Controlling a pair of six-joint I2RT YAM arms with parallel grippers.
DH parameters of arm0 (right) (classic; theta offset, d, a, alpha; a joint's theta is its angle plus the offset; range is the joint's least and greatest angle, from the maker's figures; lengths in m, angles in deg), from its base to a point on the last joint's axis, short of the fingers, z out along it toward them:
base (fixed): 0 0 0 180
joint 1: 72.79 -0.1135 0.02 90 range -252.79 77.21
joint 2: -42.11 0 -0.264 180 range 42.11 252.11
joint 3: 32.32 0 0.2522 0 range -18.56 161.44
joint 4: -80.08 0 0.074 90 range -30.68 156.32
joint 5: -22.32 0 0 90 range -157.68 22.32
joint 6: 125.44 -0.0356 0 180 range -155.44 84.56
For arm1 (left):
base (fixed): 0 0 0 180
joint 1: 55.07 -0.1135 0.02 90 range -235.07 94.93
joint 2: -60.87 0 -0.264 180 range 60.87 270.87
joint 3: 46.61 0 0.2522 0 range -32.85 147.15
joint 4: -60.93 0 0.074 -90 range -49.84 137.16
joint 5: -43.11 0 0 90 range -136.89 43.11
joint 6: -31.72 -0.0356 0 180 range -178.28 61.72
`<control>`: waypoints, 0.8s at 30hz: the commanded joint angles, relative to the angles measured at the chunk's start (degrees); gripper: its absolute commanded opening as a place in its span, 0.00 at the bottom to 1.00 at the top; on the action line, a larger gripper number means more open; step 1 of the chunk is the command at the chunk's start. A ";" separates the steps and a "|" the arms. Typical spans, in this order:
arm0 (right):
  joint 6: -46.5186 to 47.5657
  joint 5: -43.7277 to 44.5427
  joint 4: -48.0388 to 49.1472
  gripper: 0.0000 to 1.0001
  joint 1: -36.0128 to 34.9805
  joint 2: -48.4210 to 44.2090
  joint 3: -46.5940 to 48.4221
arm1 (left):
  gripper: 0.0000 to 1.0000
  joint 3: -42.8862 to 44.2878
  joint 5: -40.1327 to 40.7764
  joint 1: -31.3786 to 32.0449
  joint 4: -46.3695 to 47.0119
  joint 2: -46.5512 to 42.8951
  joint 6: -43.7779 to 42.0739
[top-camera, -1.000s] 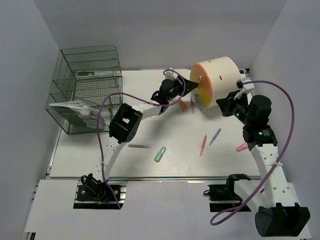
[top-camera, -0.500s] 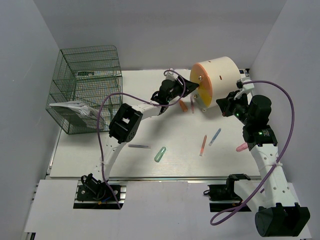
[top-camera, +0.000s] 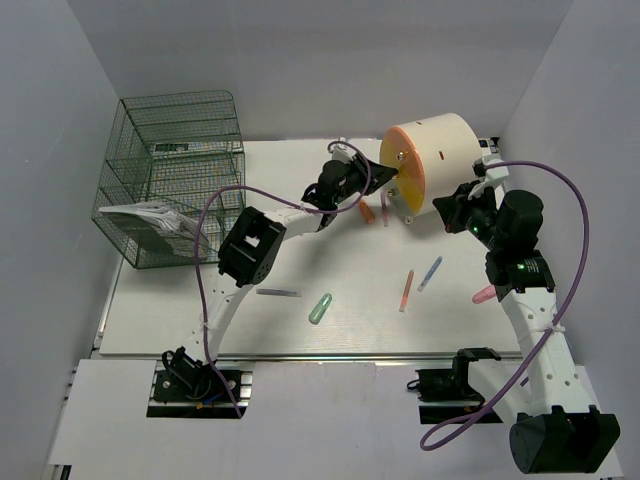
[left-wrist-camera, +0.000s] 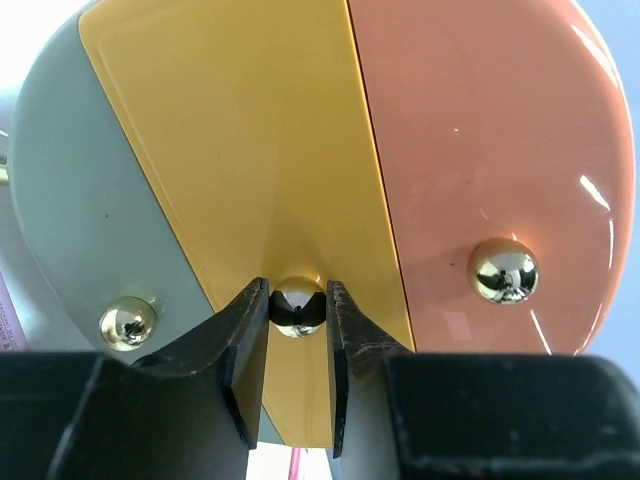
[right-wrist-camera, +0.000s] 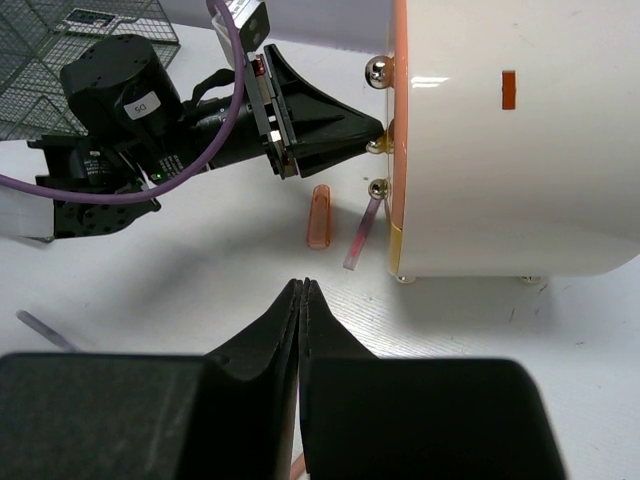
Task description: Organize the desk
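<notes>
The white desk [top-camera: 190, 310] holds a cream cylinder [top-camera: 445, 155] lying on its side, its face split into orange, yellow and grey sectors with shiny knobs. My left gripper [left-wrist-camera: 297, 290] is at that face, shut on the metal knob [left-wrist-camera: 297, 306] of the yellow sector [left-wrist-camera: 250, 150], one finger against each side. In the top view the left gripper [top-camera: 385, 177] meets the face at its middle knob. My right gripper [right-wrist-camera: 301, 285] hovers shut and empty over the desk, in front of the cylinder [right-wrist-camera: 520, 150].
A green wire rack [top-camera: 175, 170] with papers stands at the back left. Loose on the desk lie an orange cap [top-camera: 366, 212], a pink pen [top-camera: 384, 212], an orange pen [top-camera: 406, 290], a blue pen [top-camera: 430, 272], a green cap [top-camera: 320, 308] and a grey pen [top-camera: 278, 292].
The left gripper's jaws have narrowed onto the knob. Neither arm has visibly moved, and the loose items lie where they were.
</notes>
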 commanded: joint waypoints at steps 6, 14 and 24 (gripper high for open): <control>0.50 -0.25 2.94 0.00 0.87 0.12 -0.98 | 0.22 -7.37 -0.74 -0.71 4.43 -5.71 0.37; 0.50 -0.60 3.20 0.00 1.40 0.65 -1.15 | 0.22 -16.51 -1.71 -3.26 7.95 -10.98 0.54; 0.76 -1.39 3.47 0.00 1.84 0.83 -1.42 | 0.19 -16.88 -4.08 -4.93 7.08 -12.48 0.45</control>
